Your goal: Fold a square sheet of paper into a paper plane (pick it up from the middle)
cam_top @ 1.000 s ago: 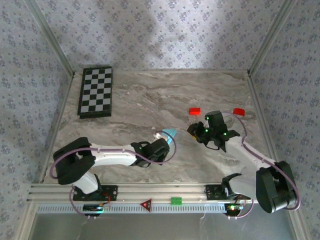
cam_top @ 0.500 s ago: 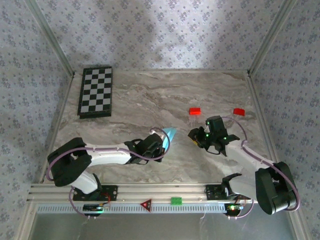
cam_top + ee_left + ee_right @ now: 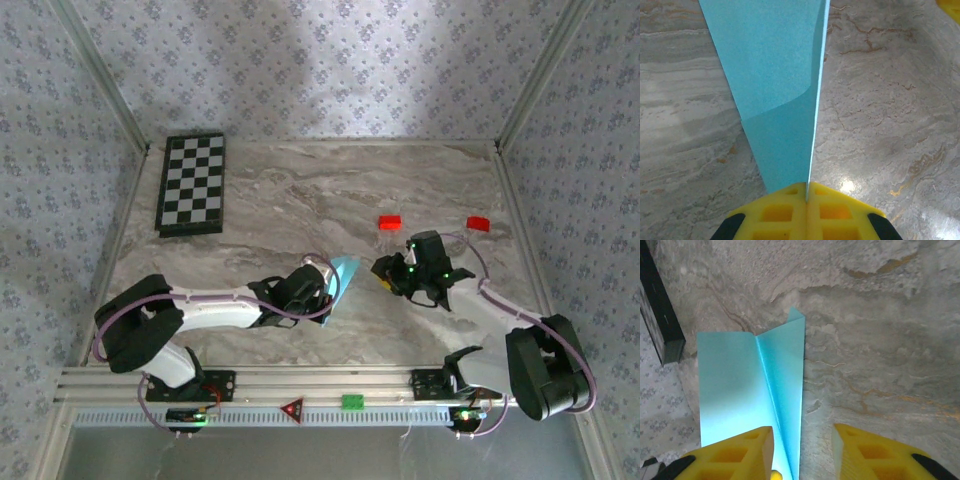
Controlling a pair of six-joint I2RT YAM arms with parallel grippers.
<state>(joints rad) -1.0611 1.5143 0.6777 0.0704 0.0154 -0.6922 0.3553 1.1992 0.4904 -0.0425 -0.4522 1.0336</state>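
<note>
The light cyan-blue paper plane [image 3: 345, 276] is held up off the table near its middle, its folded sheet [image 3: 777, 90] standing edge-on. My left gripper [image 3: 325, 287] is shut on its lower end, yellow fingers [image 3: 785, 212] pressed together on the paper. In the right wrist view the plane [image 3: 752, 390] shows its centre crease and a pointed tip. My right gripper [image 3: 385, 275] stands open just to the right of it, the paper's edge beside its left finger [image 3: 740, 455], nothing clamped.
A folded chessboard [image 3: 192, 183] lies at the back left. Two small red blocks [image 3: 389, 221] [image 3: 478, 224] sit behind the right arm. Patterned walls close the table on three sides; the aluminium rail [image 3: 320, 385] runs along the front.
My left gripper has shifted slightly right and tilted the plane so more of its face shows. My right gripper has moved slightly down toward the table.
</note>
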